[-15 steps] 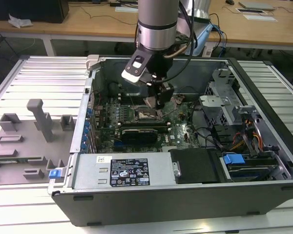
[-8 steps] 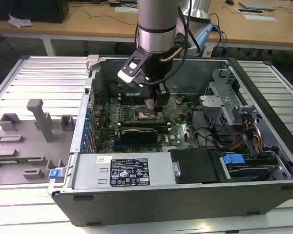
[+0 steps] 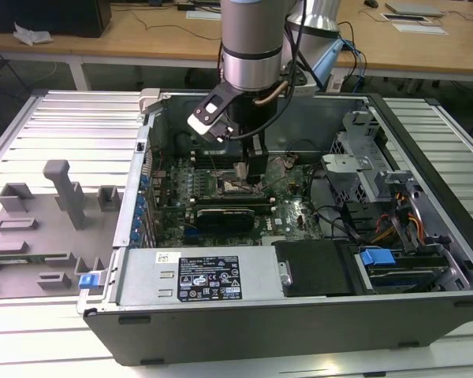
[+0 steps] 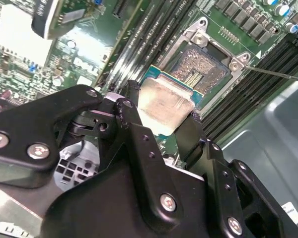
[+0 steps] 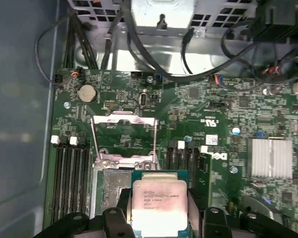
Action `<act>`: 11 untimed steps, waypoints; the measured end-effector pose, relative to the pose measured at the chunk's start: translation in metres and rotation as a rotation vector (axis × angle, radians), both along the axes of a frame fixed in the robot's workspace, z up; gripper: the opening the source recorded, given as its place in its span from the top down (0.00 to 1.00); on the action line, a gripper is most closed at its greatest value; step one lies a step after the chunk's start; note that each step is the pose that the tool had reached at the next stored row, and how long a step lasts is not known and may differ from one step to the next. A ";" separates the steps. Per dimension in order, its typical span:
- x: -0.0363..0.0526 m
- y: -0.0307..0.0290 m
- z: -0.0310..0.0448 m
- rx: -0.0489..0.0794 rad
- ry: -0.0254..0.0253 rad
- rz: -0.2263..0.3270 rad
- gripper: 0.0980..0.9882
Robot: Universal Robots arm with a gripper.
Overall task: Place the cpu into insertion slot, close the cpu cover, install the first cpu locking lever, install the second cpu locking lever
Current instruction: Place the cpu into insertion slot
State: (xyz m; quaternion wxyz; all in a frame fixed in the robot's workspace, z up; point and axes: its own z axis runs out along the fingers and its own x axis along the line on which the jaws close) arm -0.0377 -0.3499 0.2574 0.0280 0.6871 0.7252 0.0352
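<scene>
My gripper (image 3: 240, 175) is down inside the open computer case, over the green motherboard (image 3: 288, 209). It is shut on the cpu (image 5: 159, 203), a flat square chip with a pale silvery top and green edge, held by two opposite sides between black fingers (image 5: 123, 206). The cpu (image 4: 164, 105) hangs over the near edge of the insertion slot (image 4: 202, 67), whose tan-gold contact field is bare. I cannot tell whether chip and slot touch. The cpu cover (image 5: 123, 119) is swung open beyond the slot (image 5: 111, 181). A thin wire lever (image 4: 280, 74) stands out from the slot's corner.
Black memory slots (image 5: 69, 173) flank the slot on both sides. Black cables (image 5: 139, 64) cross the board's far edge near a coin battery (image 5: 87, 92). A silver heatsink (image 5: 270, 158) sits off to one side. Drive bays (image 3: 394, 228) fill the exterior view's right; grey fixtures (image 3: 47, 213) lie left.
</scene>
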 end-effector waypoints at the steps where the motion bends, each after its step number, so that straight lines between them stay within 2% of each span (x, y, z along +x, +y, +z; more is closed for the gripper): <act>1: 0.0000 0.0014 -0.0016 0.000 0.0001 0.000 0.51; 7: -0.0012 0.0118 -0.0115 -0.002 0.0001 0.000 0.51; 11: -0.0033 0.0162 -0.0159 -0.003 -0.0002 0.000 0.51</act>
